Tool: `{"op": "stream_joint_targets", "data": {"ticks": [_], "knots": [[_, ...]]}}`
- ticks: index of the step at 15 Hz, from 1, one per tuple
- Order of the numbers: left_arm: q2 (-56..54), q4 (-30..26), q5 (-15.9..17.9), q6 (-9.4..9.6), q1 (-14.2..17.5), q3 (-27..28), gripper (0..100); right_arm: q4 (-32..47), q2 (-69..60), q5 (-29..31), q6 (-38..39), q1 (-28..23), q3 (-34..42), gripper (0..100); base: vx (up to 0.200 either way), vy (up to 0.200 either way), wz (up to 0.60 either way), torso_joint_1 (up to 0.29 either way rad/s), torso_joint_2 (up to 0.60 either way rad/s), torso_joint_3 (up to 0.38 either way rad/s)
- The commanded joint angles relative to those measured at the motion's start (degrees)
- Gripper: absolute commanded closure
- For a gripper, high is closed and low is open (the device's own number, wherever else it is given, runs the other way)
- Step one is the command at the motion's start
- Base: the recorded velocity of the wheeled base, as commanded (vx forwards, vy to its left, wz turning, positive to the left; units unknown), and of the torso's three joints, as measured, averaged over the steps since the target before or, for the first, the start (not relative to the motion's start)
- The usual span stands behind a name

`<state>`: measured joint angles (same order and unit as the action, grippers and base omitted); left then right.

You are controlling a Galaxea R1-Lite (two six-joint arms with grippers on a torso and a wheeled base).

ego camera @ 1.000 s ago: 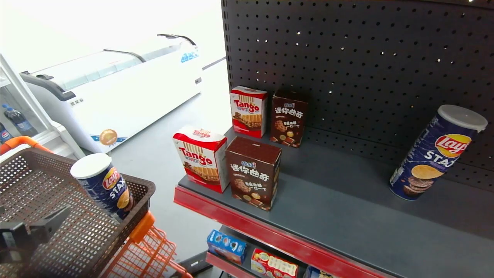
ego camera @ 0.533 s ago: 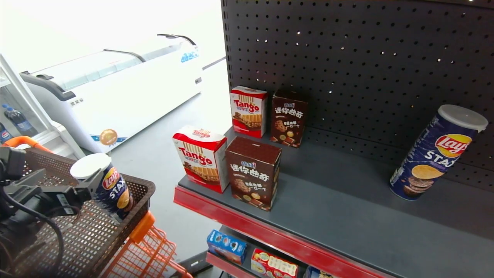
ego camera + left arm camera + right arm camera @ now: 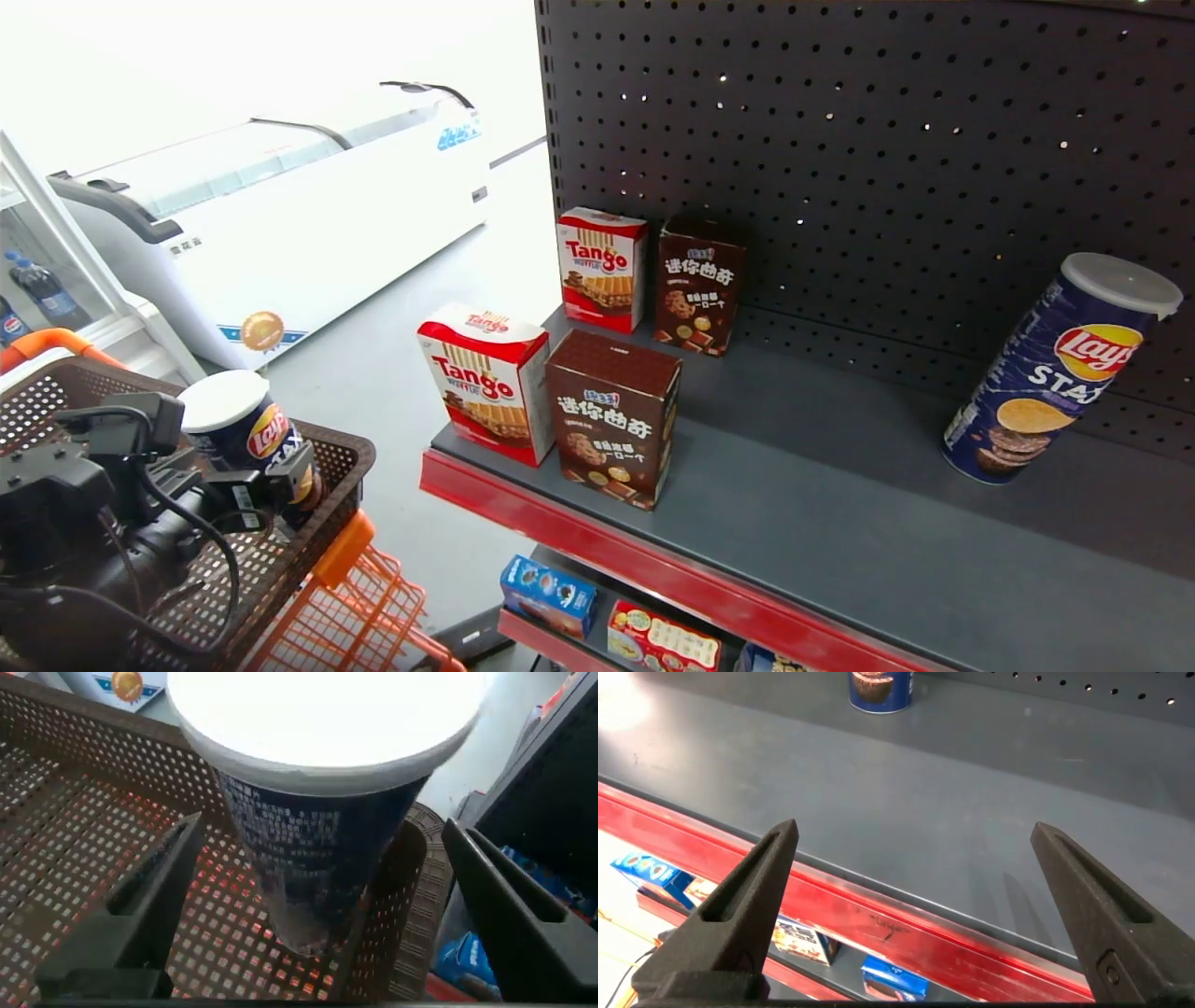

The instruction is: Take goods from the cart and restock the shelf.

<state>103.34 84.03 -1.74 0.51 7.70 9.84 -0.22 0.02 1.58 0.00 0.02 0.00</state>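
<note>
Head view first. My left gripper (image 3: 245,474) is down in the cart basket (image 3: 347,451). Its two fingers are spread wide, and the chip can (image 3: 245,425) stands between them with its white lid up. I can't see either finger pressing on the can (there looks to be slack on both sides). To that gripper's right and higher is the shelf (image 3: 803,504). Two wafer boxes (image 3: 487,383) and two brown cookie boxes (image 3: 611,415) stand in pairs at the end nearest the gripper. A second chip can (image 3: 1060,373) stands at the far end, close to the pegboard back (image 3: 840,140). Beyond the cart is a white chest freezer (image 3: 280,205).

Left wrist view. The chip can (image 3: 318,849) is straight ahead of the left gripper (image 3: 318,835), with one finger on each side. Perforated cart basket (image 3: 75,859) floor shows in the gap between each finger and the can, so the jaws are fully apart and gripping nothing. The can's base rests on the basket floor, near the basket wall.

Right wrist view. The right gripper (image 3: 912,831) is also spread wide and empty, and it hangs over the front of the shelf (image 3: 971,793). The red edge strip (image 3: 878,917) runs beneath its fingers. The second chip can (image 3: 881,689) is ahead of this gripper and well apart from it. Some packets (image 3: 799,938) lie on a lower level, under the strip.
</note>
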Motion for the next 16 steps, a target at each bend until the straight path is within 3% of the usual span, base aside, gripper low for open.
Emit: {"op": "stream_joint_targets", "data": {"ticks": [1,7,9,10,16], "knots": [[4.24,-0.09,-0.01,-0.69,0.03,3.08,0,-0.04,-0.02,0.00,0.00,0.06,0.00,0,0.000,0.000,0.00,0.000,0.00,0.000],[9.34,-0.36,-0.10,-3.50,0.21,7.13,0,-0.04,-0.02,0.00,0.00,0.06,0.00,0,0.000,0.000,0.00,0.000,0.00,0.000],[11.01,0.17,-0.01,-3.50,0.56,8.71,0,-0.04,-0.02,0.00,0.00,0.06,0.00,0,0.000,0.000,0.00,0.000,0.00,0.000],[11.36,0.17,-0.01,-3.50,0.65,9.32,100,-0.04,-0.02,0.00,0.00,0.06,0.00,0,0.000,0.000,0.00,0.000,0.00,0.000],[7.67,-0.53,0.07,-3.06,0.21,13.37,100,-0.04,-0.02,0.00,0.00,0.06,0.00,0,0.000,0.000,0.00,0.000,0.00,0.000]]}}
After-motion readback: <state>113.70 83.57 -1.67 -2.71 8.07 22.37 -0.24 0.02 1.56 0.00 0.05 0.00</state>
